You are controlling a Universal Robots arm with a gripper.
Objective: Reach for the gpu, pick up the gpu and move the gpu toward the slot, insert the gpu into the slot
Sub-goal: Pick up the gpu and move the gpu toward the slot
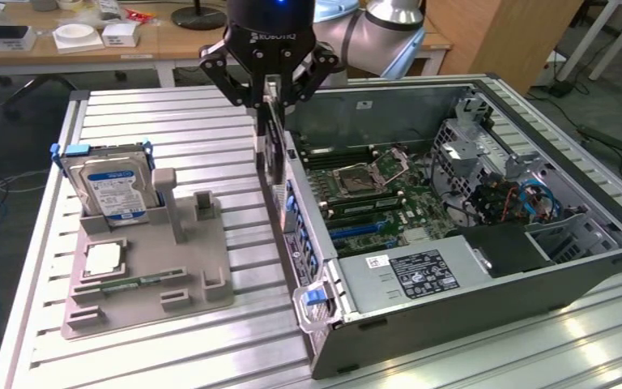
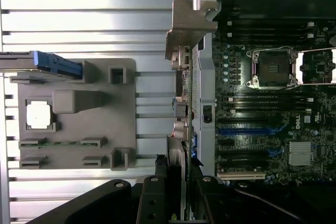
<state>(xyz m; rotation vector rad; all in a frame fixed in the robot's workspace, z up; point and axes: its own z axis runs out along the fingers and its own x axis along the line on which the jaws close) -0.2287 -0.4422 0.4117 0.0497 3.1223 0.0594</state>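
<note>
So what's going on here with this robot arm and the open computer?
The arm's gripper is shut on the gpu, holding it on edge by the side wall of the open computer case, between the grey parts holder and the motherboard. The card is not yet in the blue slot. A hard drive stands in the holder.

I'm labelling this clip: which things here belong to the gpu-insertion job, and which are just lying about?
In the job:
- gripper, shut on the gpu
- gpu, hanging upright from it
- slot, blue, on the motherboard

Lying about:
- hard drive
- processor chip
- memory stick
- grey holder carrying all three
</note>
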